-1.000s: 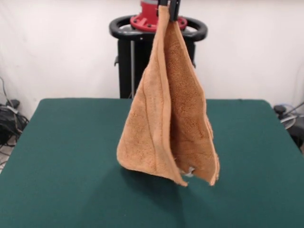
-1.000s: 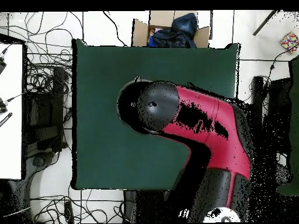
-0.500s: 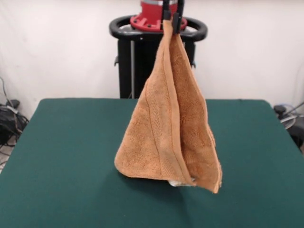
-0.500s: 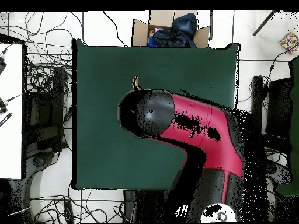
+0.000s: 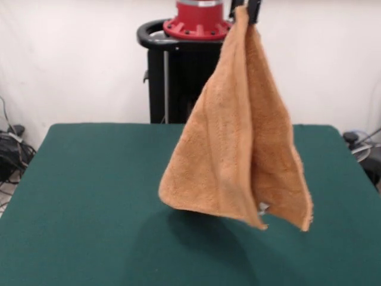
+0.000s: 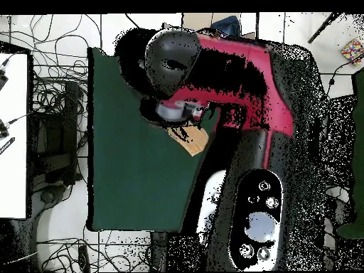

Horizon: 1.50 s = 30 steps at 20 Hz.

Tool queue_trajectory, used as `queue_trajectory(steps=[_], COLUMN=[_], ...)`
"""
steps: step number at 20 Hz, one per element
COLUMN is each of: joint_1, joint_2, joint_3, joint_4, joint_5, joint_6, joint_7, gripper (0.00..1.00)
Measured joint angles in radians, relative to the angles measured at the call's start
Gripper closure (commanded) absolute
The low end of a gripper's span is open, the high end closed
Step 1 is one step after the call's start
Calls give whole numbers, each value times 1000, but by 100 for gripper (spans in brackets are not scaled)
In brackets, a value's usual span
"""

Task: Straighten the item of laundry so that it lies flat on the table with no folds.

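Observation:
The orange-tan towel (image 5: 238,143) hangs by one corner from my gripper (image 5: 246,7) at the top edge of the front view. It drapes in a folded cone, and its lower edge hangs just above the dark green table (image 5: 83,196), right of centre. A small white tag (image 5: 262,207) shows near the bottom edge. The gripper is shut on the towel's top corner. In the overhead view the red and black arm (image 6: 234,67) covers most of the towel; only a small orange patch (image 6: 190,139) shows over the table (image 6: 128,163).
The black pedestal with its red base (image 5: 199,27) stands behind the table's far edge. Cables lie on the floor at the left (image 5: 11,149). In the overhead view a white bench (image 6: 13,135) and tangled cables (image 6: 57,106) flank the table.
My gripper has moved to the right in the front view and lifted. The towel's lower edge still hangs clear of the table and has swung right.

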State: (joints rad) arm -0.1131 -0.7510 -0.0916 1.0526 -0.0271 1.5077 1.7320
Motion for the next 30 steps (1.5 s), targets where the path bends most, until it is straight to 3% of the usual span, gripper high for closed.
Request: queue_trajectory(steps=[3, 8, 15, 26, 30], joint_1=[1, 5, 18, 53, 54], joint_2=[58, 141, 243, 373, 391], joint_3=[33, 76, 127, 218, 245], joint_4=[-149, -365, -616, -869, -900], joint_5=[-20, -37, -63, -126, -155], joint_6=[150, 292, 353, 365, 373], joint_7=[0, 0, 0, 0, 0], gripper=[100, 100, 100, 100, 100])
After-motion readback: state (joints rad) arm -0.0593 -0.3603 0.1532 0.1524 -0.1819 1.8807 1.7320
